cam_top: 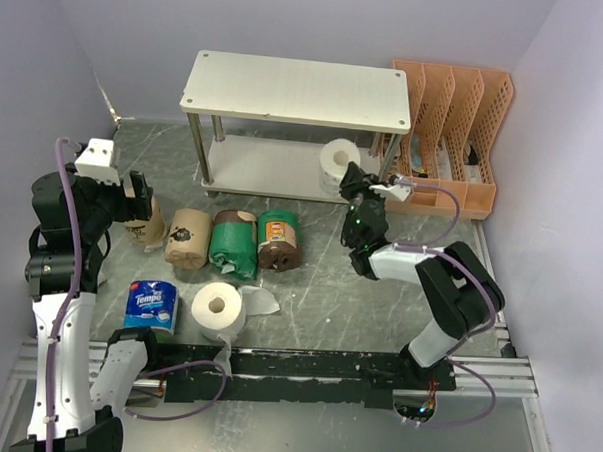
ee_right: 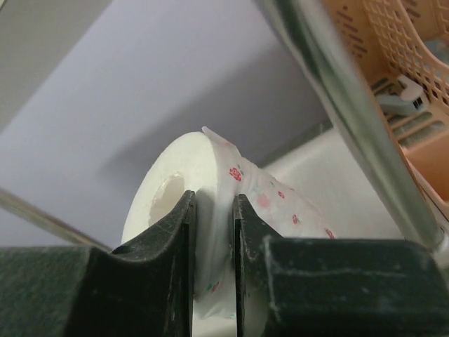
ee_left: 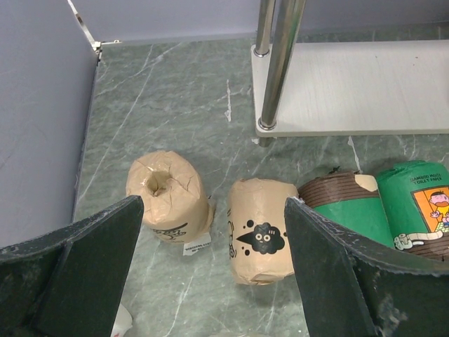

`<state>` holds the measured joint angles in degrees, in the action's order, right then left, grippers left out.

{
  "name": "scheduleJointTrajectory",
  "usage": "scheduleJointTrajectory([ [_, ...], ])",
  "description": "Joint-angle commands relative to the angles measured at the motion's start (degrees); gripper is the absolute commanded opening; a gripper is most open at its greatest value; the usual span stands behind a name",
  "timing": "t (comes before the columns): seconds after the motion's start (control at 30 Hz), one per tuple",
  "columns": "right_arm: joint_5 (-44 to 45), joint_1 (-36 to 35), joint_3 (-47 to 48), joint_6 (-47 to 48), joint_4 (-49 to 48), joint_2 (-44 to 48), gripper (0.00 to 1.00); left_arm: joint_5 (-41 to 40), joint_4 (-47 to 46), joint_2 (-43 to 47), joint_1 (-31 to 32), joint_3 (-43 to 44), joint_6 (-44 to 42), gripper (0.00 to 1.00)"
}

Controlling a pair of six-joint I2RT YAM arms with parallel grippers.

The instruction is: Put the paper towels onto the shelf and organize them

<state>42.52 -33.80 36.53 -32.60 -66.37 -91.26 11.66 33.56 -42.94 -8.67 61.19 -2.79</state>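
Observation:
The shelf (cam_top: 297, 91) stands at the back, with its lower board (cam_top: 264, 169) partly showing. My right gripper (cam_top: 355, 183) is shut on a white roll (cam_top: 339, 158) in a printed wrap at the right end of the lower board; in the right wrist view the fingers (ee_right: 175, 239) pinch the roll's (ee_right: 203, 158) wall. My left gripper (cam_top: 137, 201) is open above a tan roll (cam_top: 146, 227). In the left wrist view that upright tan roll (ee_left: 167, 193) and a lying tan roll (ee_left: 263, 239) sit between the open fingers (ee_left: 105, 239). Two green rolls (cam_top: 233, 245) (cam_top: 279, 240), the Tempo roll (cam_top: 152, 308) and a white roll (cam_top: 218, 310) lie on the table.
An orange slotted file rack (cam_top: 456, 133) stands right of the shelf, close to my right arm. A shiny shelf post (ee_right: 351, 119) runs just right of the held roll. Grey walls close the left and right sides. A black rail (cam_top: 315, 367) crosses the near edge.

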Motion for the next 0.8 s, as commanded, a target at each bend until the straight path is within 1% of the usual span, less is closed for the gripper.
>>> scheduleJointTrajectory([
  [0.0, -2.7, 4.2, 6.1, -6.3, -9.1, -5.5, 0.00, -0.8, -2.8, 0.0, 0.5, -1.0, -0.6, 0.94],
  [0.23, -3.2, 8.0, 15.2, -8.8, -1.8, -13.4, 0.00, -1.5, -3.6, -0.5, 0.5, -1.2, 0.1, 0.94],
  [0.4, -1.3, 8.6, 16.8, -9.2, 1.6, -15.4, 0.14, -1.3, -3.6, -0.8, 0.6, -1.5, 0.0, 0.94],
  [0.5, -0.2, 8.6, 16.9, -10.1, 4.0, -15.5, 0.18, -0.9, -3.7, -1.0, 0.6, -1.5, 0.1, 0.94],
  [0.57, -0.2, 8.6, 16.8, -9.6, 4.3, -15.7, 0.22, -0.8, -3.7, -1.0, 0.6, -1.5, 0.1, 0.94],
  [0.6, -0.5, 8.7, 16.7, -9.1, 4.1, -15.7, 0.26, -1.0, -3.6, -0.9, 0.7, -1.5, 0.1, 0.94],
  [0.7, -2.7, 8.5, 15.4, -6.5, 1.3, -14.4, 0.53, -2.3, -3.5, -0.7, 0.8, -1.4, 0.0, 0.94],
  [0.77, -4.6, 8.1, 14.8, -3.8, 1.8, -12.2, 0.68, -2.5, -3.0, -0.7, 0.8, -1.0, -0.4, 0.94],
])
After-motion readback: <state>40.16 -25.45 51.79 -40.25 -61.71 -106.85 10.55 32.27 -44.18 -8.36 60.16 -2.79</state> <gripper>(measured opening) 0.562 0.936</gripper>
